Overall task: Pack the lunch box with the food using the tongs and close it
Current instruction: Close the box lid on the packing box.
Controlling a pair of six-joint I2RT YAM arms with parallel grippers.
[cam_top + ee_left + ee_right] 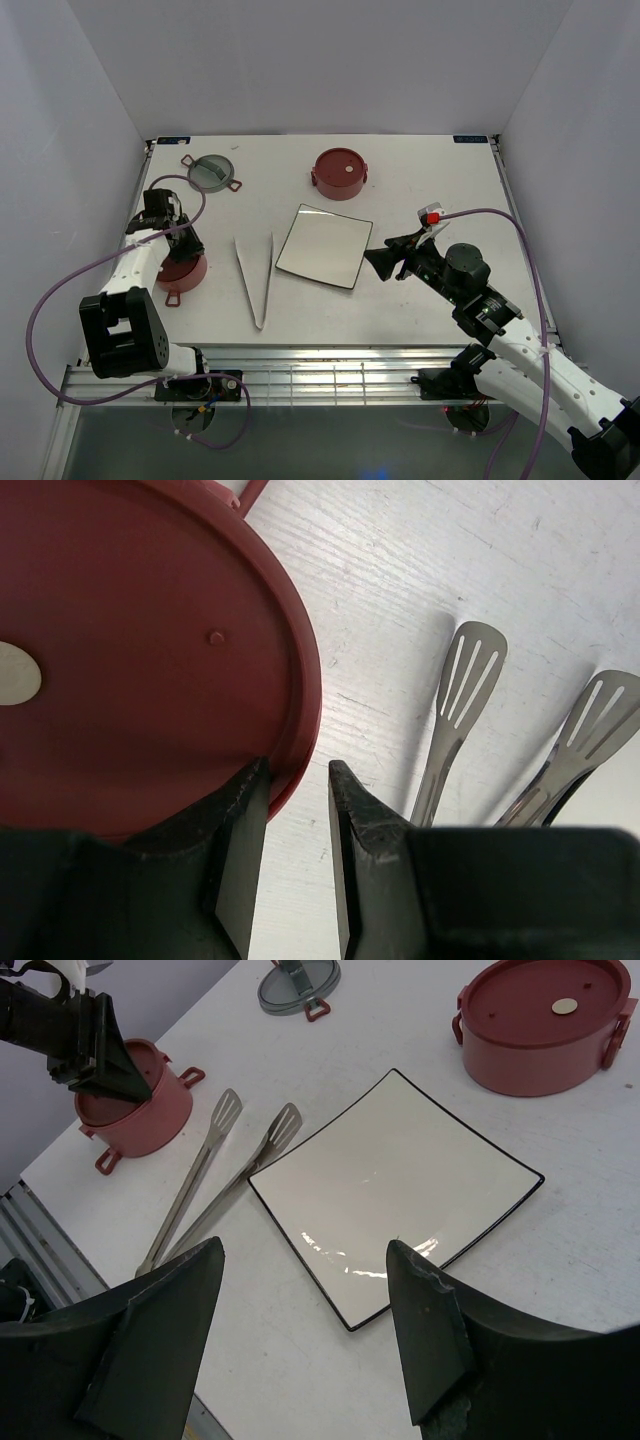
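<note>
Top external view puts the tongs [258, 310] between the two grippers, just right of the left gripper [298, 770] and nearer to it than to the right gripper [305, 1260]. Their long axis runs away from the arm bases, joined end nearest. The left gripper's jaws stand narrow astride the rim of the lidded bowl [150, 630] beneath it, and whether they pinch it I cannot tell. The right gripper is spread wide, holding nothing.

Counted: one pair of tongs, two red bowls including the far bowl [339, 172], one grey-green lid [212, 171], one square plate [323, 245], and no food in sight.

Red lidded left bowl [182, 272], far bowl [339, 173]; grey-green lid [211, 172] far-left; tongs [258, 312] flat, centre.
</note>
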